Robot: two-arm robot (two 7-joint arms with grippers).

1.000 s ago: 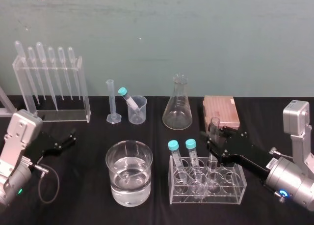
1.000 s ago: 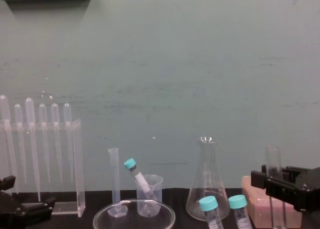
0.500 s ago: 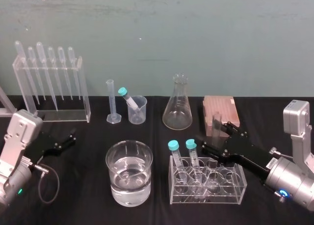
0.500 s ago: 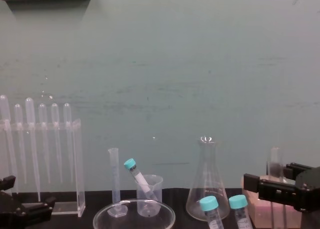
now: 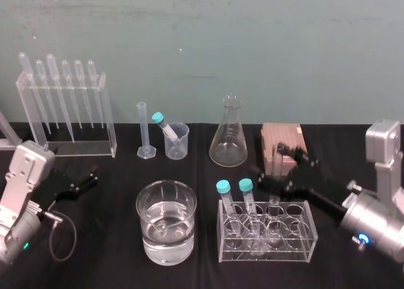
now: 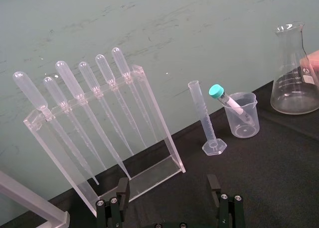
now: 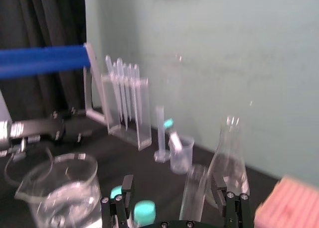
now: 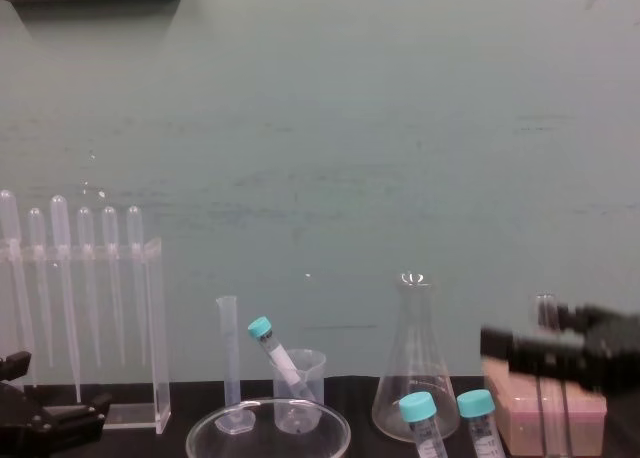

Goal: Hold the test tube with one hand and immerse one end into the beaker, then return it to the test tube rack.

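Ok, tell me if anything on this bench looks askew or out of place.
One teal-capped tube leans slanted inside the small plastic cup by the graduated cylinder, not in the test tube rack like the two capped tubes there. Nothing looks spilled or broken.

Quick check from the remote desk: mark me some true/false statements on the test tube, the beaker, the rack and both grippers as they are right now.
1. The beaker holds clear liquid. True.
2. The test tube has one end in the beaker. False: it stands upright in the test tube rack, apart from the beaker.
3. The right gripper has its fingers open. True: they straddle the test tube.
4. The left gripper holds the test tube. False: it sits open and empty on the left.
5. Two teal-capped tubes stand in the test tube rack. True.
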